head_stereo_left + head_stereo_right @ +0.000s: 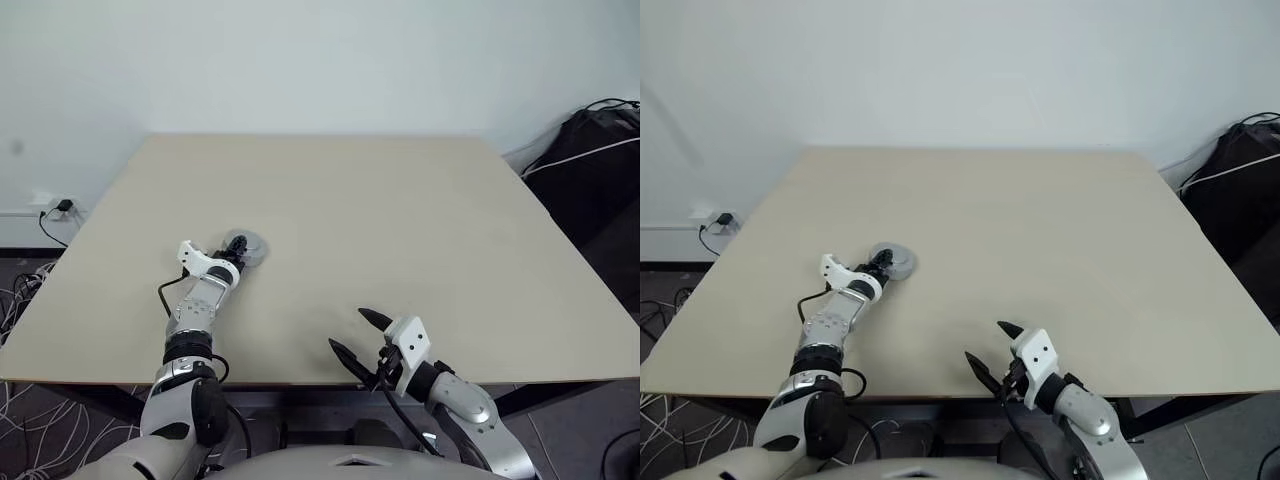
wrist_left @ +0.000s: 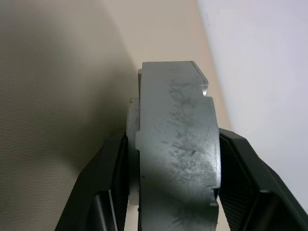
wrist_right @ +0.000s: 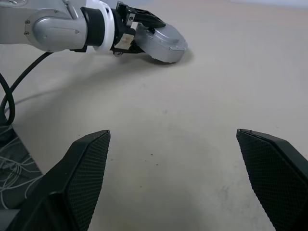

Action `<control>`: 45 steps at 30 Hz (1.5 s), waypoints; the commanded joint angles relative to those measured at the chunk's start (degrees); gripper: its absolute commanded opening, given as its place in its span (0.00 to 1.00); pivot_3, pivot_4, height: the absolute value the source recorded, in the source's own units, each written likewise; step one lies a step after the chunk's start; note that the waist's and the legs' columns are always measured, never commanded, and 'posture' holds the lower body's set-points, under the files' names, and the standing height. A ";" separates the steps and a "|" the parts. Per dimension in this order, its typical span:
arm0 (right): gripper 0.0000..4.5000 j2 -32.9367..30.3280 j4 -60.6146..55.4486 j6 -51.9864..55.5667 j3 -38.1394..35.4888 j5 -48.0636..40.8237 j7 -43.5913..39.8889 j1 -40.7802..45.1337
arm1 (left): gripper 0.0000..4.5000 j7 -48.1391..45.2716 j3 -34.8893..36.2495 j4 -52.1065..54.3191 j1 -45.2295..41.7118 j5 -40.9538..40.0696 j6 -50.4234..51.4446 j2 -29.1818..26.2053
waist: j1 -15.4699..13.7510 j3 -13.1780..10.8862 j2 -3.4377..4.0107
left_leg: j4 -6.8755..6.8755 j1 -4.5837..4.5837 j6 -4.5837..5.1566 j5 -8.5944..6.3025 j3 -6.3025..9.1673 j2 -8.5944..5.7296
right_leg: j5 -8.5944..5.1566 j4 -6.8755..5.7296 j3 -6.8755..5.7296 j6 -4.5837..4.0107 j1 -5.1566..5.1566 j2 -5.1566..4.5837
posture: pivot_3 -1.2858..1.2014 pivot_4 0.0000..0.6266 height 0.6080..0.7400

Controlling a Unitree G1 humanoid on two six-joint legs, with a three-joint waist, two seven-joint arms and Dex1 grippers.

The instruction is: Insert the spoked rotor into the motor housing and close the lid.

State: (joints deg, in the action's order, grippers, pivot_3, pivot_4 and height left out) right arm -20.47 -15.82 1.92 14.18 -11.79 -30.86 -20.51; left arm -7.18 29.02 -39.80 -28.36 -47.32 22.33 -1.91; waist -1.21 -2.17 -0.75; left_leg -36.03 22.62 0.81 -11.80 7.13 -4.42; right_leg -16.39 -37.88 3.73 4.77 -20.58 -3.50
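My left gripper [image 1: 236,251] is shut on a silver-grey round metal disc [image 1: 252,247], which by its look is the motor housing. The black fingers [image 2: 113,178] clamp its two flat faces. The disc [image 3: 161,42] sits tilted, its lower edge down at the tan table [image 1: 400,220], left of the middle. My right gripper [image 1: 352,335] hovers open and holds nothing, over the table's near edge, well to the right of the disc. The spoked rotor is hidden or out of view.
A black bag [image 1: 595,165] with a white cable lies off the table's right side. A wall socket with a plug [image 1: 60,208] and loose cables are on the floor to the left. A white wall rises behind the table.
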 commanded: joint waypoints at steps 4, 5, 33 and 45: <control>1.00 0.42 -1.47 0.91 -0.63 -0.34 -0.27 1.40 | 0.82 -0.63 -0.21 5.06 3.51 0.92 3.73 -1.42 | 0.42 0.08 -0.01 | 0.00 -0.02 0.01 0.00 0.00 0.00 | 0.02 0.01 0.03 0.02 0.00 -0.02 | 0.52 0.00 1.00; 1.00 0.42 -1.57 1.22 -0.68 -0.35 -0.28 1.54 | 0.88 -0.50 -0.31 6.47 4.66 0.87 4.65 -1.45 | 0.48 0.14 0.01 | 0.01 -0.02 0.00 0.00 0.03 0.00 | 0.02 0.03 0.01 0.01 0.00 -0.02 | 0.52 0.00 1.00; 1.00 4.78 -7.62 8.76 -1.66 -0.57 5.33 1.45 | 1.00 -20.41 -28.59 49.94 46.08 20.85 -1.01 -13.00 | 1.50 0.89 0.98 | 0.40 -0.06 0.02 -0.08 -0.06 0.01 | -0.41 0.17 0.24 -0.54 0.02 -0.66 | 0.52 0.00 1.00; 1.00 8.92 -4.75 -0.63 -4.04 6.22 13.75 -0.62 | 1.00 -13.01 -32.44 46.16 52.46 41.67 -38.86 -7.04 | 0.74 0.49 0.93 | 0.55 0.12 0.02 -0.08 -0.08 0.02 | -0.50 0.17 0.14 -0.55 -0.20 -0.66 | 0.52 0.00 1.00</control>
State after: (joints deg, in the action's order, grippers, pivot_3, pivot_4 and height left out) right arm -11.97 -19.73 4.09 11.01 -6.61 -18.34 -21.29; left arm -21.46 -3.59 6.64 24.05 -7.46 -11.08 -9.44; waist -0.47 -1.68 0.18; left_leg -35.48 22.74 0.83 -11.88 7.05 -4.40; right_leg -16.89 -37.71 3.83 4.23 -20.78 -4.16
